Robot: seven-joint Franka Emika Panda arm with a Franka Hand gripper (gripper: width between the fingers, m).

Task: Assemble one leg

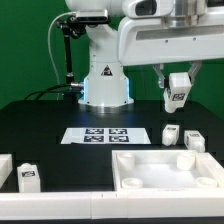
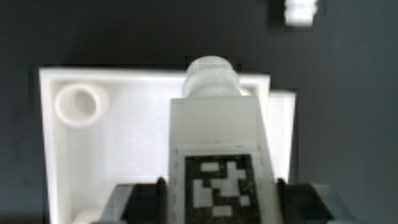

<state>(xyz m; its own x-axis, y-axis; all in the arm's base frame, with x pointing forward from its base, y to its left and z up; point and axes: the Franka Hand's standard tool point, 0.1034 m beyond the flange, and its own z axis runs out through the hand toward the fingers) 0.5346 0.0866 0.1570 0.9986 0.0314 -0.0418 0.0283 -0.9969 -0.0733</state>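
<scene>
While hanging above the white tray (image 1: 131, 171), end effector (image 1: 178, 78) is pinching the tagged white leg (image 1: 180, 95) clear of it, two similar pegs (image 1: 170, 133) sitting on the table (image 1: 55, 112) beside the tray.

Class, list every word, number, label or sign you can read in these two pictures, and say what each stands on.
No words, letters or numbers can be read anywhere.
The leg in the gripper: black-and-white square tag, a pattern, no text.
The marker board: several such tags, patterns only.
A loose leg at the exterior view's left: tag too small to make out.
</scene>
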